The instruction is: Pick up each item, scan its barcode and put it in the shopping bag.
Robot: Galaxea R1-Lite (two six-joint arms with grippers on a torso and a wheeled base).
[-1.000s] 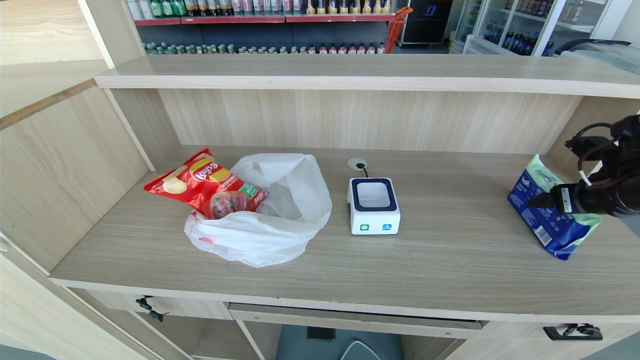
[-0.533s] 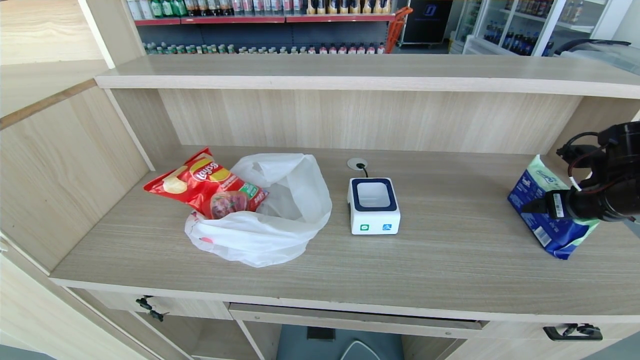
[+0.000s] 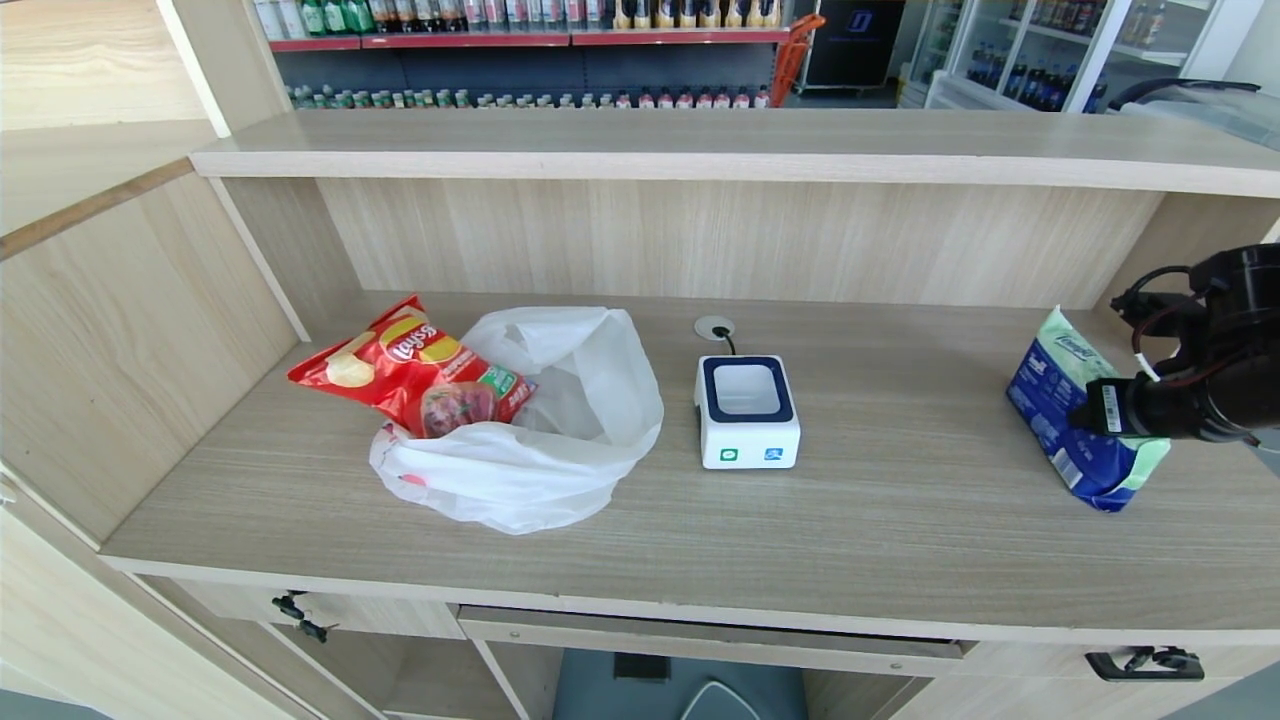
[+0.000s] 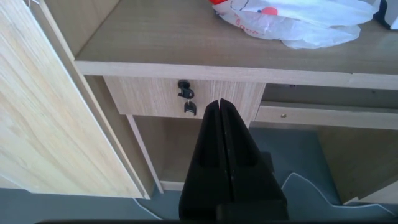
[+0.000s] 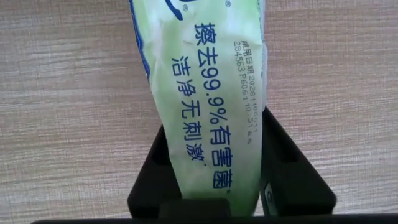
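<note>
Right gripper (image 3: 1090,412) clamps a blue-green plastic wipes pack (image 3: 1045,400), 3 o'clock of white box scanner (image 3: 748,412); left gripper (image 4: 219,107) closed, empty.

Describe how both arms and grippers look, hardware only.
Both matte black. The left gripper has two flat tapered fingers. The right gripper carries a white printed label; the right arm is cylindrical, with looped black cables and a white wire.

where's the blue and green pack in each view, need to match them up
head view: blue and green pack at the counter's far right, between the right gripper's fingers.
right wrist view: pack at the centre, clamped between the fingers, counter behind.
left wrist view: faces the counter's front edge and the shopping bag instead.
shared landmark: the wood-grain counter.
</note>
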